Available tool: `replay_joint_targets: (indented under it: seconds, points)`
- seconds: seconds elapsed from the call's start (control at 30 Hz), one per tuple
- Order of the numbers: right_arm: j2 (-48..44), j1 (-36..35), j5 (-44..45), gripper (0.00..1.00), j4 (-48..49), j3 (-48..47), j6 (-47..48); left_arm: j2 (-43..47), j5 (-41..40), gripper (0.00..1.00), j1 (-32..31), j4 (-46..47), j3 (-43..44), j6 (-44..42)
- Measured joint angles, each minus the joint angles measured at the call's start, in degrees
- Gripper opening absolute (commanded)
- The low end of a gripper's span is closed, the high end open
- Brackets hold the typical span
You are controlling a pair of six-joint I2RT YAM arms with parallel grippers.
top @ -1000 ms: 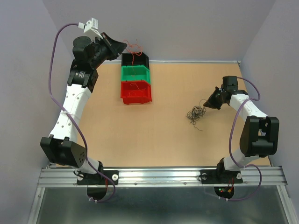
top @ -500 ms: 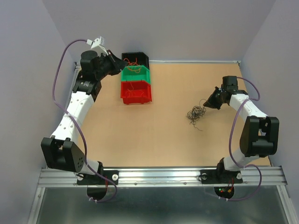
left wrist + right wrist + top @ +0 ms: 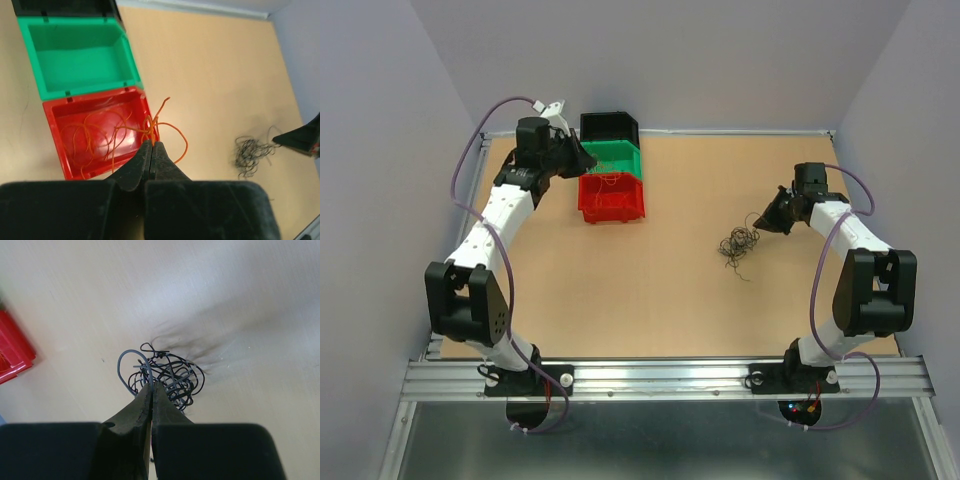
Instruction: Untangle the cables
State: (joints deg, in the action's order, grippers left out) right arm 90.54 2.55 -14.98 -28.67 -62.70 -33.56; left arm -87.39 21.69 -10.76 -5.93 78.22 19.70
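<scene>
My left gripper (image 3: 151, 144) is shut on a curly orange-red cable (image 3: 125, 132) and holds it over the left edge of the red bin (image 3: 60, 155); most of its loops hang in that bin. In the top view the left gripper (image 3: 588, 163) is over the green and red bins. My right gripper (image 3: 151, 385) is shut on a loop of the black cable clump (image 3: 175, 375), which lies on the table. The clump (image 3: 738, 243) sits just left of the right gripper (image 3: 760, 221) in the top view. It also shows in the left wrist view (image 3: 252, 152).
Three bins stand in a row at the back left: black (image 3: 610, 127), green (image 3: 616, 158), red (image 3: 612, 200). The green bin (image 3: 75, 55) looks empty in the left wrist view. Walls close the table on left, back and right.
My left arm has come down and forward from above the black bin to over the green and red bins, carrying the orange-red cable. The right arm and black clump have stayed put.
</scene>
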Motion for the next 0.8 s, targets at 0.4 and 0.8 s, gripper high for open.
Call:
replay_joint_targets:
  seconds: [0.4, 0.8]
  points:
    - [0.00, 0.00, -0.07, 0.00, 0.02, 0.00, 0.33, -10.16, -3.93, 0.00, -4.00, -12.04, 2.38, -8.66]
    - [-0.02, -0.11, 0.13, 0.01, 0.24, 0.07, 0.31, -26.23, -16.81, 0.00, -10.23, -26.58, 29.86, -15.32]
